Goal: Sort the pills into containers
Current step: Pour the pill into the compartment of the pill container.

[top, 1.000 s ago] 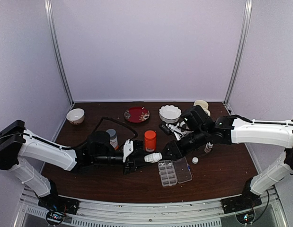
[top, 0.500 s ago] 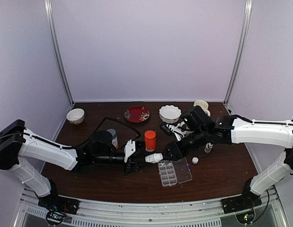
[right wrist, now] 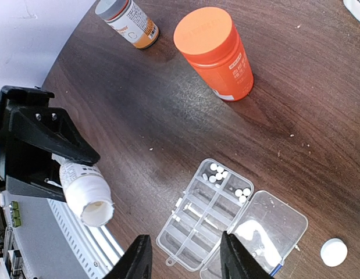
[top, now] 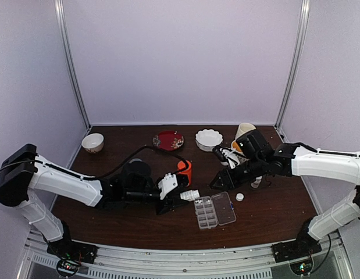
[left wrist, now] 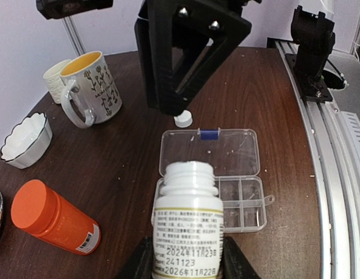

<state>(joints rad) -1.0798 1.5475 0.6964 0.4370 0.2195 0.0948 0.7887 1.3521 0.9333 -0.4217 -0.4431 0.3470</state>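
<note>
Withdrawal of the right gripper (right wrist: pixel 184 241) is the change over the last second: in the top view it has backed off toward the right side of the surface (top: pixel 273 221), away from the spot just beside the white bottle (top: pixel 189 195) where it stood, and its jaws have spread a little. The right wrist view shows its fingers apart with nothing between them. The left gripper (top: pixel 180 195) has edged toward the pill box (top: pixel 206 212) and remains closed on the body of the white bottle, which is carried nearly level with its uncapped mouth facing the box. A white cap (right wrist: pixel 334 251) lies on the surface beyond the open lid (right wrist: pixel 273 226), apart from it. The pills (right wrist: pixel 217 171) sit in two neighbouring containers at the end of the box nearest the orange bottle (right wrist: pixel 217 52); the remaining containers appear empty. Whether the bottle mouth is over the box or just short of its edge cannot be told. Judgement: the space above the box is now free of the right arm, so the left arm can tip out the next portion. The sort is at an early stage. The next move calls for a slow tilt over an empty container, since a fast pour is likely to scatter pills across dividers or onto the surface.
</note>
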